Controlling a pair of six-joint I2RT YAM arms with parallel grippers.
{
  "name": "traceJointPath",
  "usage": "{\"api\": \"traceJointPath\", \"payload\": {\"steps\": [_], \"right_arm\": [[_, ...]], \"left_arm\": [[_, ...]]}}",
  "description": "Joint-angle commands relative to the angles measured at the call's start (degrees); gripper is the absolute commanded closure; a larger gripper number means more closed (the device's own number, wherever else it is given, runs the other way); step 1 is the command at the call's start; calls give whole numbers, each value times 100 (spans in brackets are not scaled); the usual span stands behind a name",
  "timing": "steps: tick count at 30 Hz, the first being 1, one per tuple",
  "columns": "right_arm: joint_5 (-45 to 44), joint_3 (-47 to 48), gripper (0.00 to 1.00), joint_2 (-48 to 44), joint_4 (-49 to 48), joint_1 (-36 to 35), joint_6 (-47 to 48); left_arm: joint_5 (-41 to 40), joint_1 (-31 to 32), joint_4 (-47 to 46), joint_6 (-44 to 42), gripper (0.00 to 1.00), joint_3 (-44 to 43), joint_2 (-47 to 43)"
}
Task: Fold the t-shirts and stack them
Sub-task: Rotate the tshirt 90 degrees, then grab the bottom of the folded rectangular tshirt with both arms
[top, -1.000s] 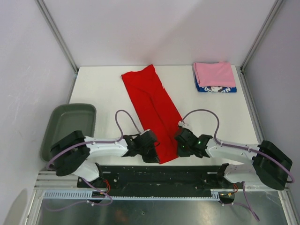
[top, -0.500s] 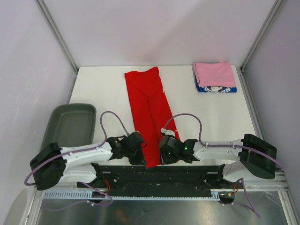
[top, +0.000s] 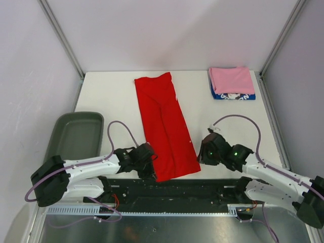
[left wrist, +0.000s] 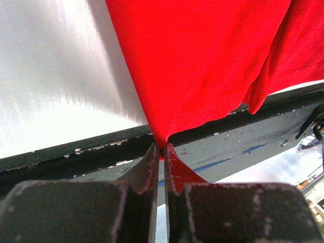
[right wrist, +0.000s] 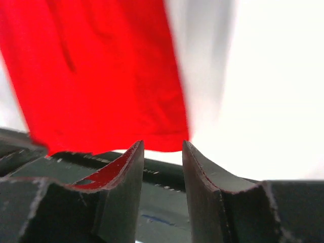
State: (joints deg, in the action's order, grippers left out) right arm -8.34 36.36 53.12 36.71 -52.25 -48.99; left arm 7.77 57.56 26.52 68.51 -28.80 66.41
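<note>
The red shirt (top: pixel 166 126) lies as a long narrow strip down the middle of the table (top: pixel 111 96), running from the far side to the near edge, where its hem reaches the dark rail (top: pixel 172 186) the arms are bolted to. The left claw (left wrist: pixel 162 149) is pressed together on the very tip of the near left corner, and from its own camera that corner looks drawn out past the table edge into a stretched point. The right claw (right wrist: pixel 163 147) sits just off the near right corner with its jaws spread and nothing between them; the cloth lies ahead of it and a little to its left. Over in the far right corner the pink shirt (top: pixel 232 79) rests folded on top of the blue shirt (top: pixel 233 95), and the grey-green tray (top: pixel 66 147) sits well apart on the left. What worries me is how little cloth the left claw has: a tug could pull the tip free. With only one corner held, any lift or drag would likely skew the strip and open its folds. The hem at the rail could also catch there, and the right claw might take just the top layer when it closes.
</note>
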Motion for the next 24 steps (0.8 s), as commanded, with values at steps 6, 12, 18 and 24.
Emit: {"api": "traceJointPath", "payload": {"steps": [6, 12, 18, 24], "right_arm": [[703, -609, 59, 92, -227, 962, 441], [1111, -915, 59, 200, -705, 1093, 404], [1214, -1092, 59, 242, -960, 1102, 346], [1317, -1220, 59, 245, -1181, 1084, 271]], "left_arm": [[87, -17, 45, 4, 91, 114, -221], [72, -14, 45, 49, 91, 128, -266], [41, -16, 37, 74, 91, 150, -281], [32, -9, 38, 70, 91, 155, -278]]}}
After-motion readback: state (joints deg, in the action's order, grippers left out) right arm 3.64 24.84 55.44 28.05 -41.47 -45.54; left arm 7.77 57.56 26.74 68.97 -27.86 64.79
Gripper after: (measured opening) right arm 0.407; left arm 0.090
